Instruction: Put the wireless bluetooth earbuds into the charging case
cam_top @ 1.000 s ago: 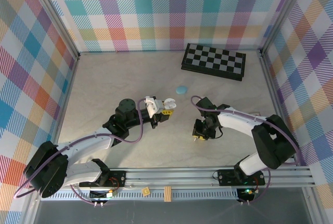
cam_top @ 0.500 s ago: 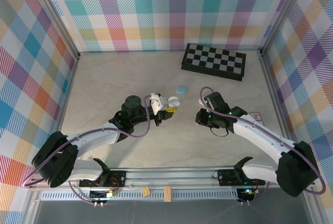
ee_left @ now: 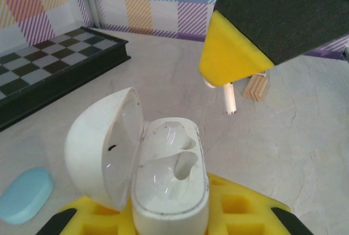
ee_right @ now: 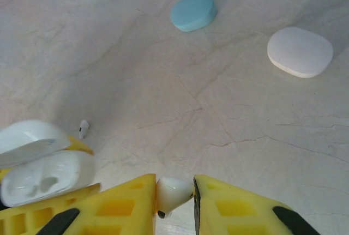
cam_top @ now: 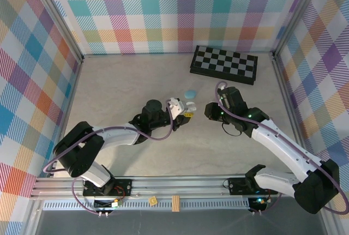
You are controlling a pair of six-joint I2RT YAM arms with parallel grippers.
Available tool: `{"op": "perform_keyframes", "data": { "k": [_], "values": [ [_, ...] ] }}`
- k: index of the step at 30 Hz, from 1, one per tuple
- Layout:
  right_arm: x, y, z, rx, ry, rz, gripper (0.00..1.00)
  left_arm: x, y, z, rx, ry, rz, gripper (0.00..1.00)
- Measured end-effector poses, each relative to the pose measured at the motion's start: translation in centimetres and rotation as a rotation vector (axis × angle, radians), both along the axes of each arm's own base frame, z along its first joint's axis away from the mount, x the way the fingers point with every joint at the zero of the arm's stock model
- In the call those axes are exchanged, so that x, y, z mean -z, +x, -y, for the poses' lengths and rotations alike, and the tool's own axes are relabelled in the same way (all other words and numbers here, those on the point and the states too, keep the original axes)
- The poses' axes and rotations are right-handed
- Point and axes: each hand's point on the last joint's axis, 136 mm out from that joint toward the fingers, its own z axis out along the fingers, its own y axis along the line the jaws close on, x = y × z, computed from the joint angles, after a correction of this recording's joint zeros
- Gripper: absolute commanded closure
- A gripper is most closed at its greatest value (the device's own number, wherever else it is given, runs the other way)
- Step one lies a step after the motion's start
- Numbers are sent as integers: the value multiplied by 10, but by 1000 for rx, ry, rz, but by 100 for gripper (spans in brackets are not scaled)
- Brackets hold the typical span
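Above the table (ee_right: 229,109), left pincer (cam_top: 184,110) grips one open case (ee_left: 169,175), right pincer (ee_right: 174,205) one earbud (ee_right: 174,190).

Open case (ee_left: 169,176) in L claw (ee_left: 170,213)

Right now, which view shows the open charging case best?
Left wrist: the charging case sits close up, lid swung open, both wells visibly empty. The right wrist view catches it side-on at the lower left, wells only faint. From the top it is a small white speck in the left claw.
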Motion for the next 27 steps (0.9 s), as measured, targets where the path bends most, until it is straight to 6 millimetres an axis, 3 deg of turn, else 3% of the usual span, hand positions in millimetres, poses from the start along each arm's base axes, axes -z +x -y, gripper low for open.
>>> {"op": "perform_keyframes", "data": {
  "k": [7, 27],
  "values": [
    [-12, -2, -5, -23, 38, 16, 77, 0, -1, 20, 27, -3, 6, 82],
    [-25, 1, -10, -40, 70, 65, 78, 6, 8, 25, 0, 9, -17, 83]
  ]
}}
